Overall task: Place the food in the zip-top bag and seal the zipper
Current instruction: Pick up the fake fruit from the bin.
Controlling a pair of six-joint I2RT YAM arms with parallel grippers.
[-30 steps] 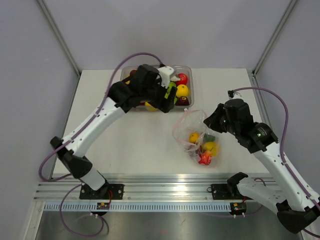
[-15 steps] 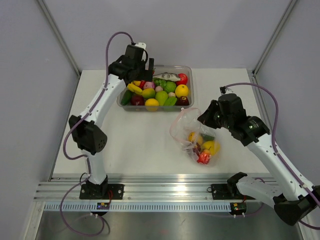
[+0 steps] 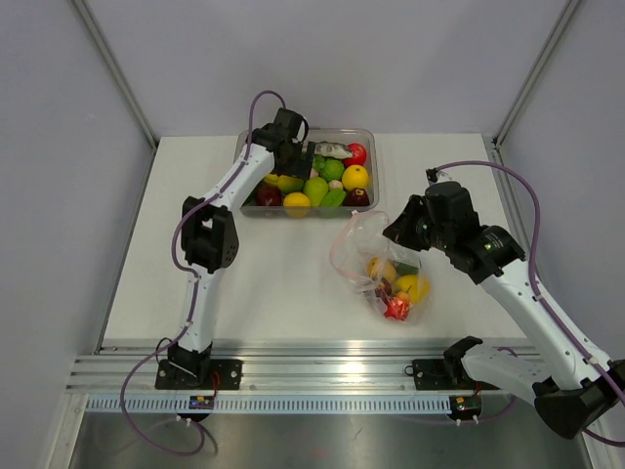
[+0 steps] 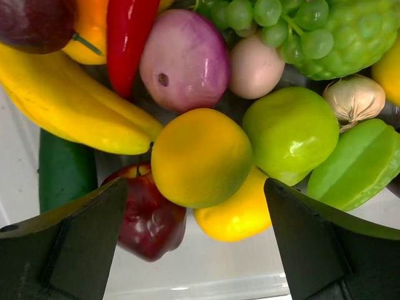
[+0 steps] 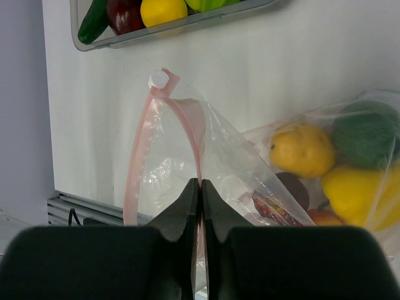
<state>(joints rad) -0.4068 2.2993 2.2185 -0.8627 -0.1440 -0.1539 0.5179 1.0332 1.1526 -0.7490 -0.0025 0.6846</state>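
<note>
Clear plastic, the zip-top bag (image 3: pixel 363 244) lies right of centre on the table, with several pieces of food (image 3: pixel 412 286) already inside. We judge the task partway: more waits in the far tub (image 3: pixel 356 130), and the zipper (image 5: pixel 133 181) is unsealed. Our right gripper (image 5: pixel 200 184) pinches the zipper; our left gripper (image 4: pixel 197 212) hovers wide open and empty over the tub. The white table (image 3: pixel 273 283) sits between grey walls (image 3: pixel 391 59).

White table (image 3: pixel 273 293), grey walls (image 3: pixel 322 59) (metal struts (image 3: pixel 112 68) at corners), rail (image 3: pixel 322 363) along near edge.
</note>
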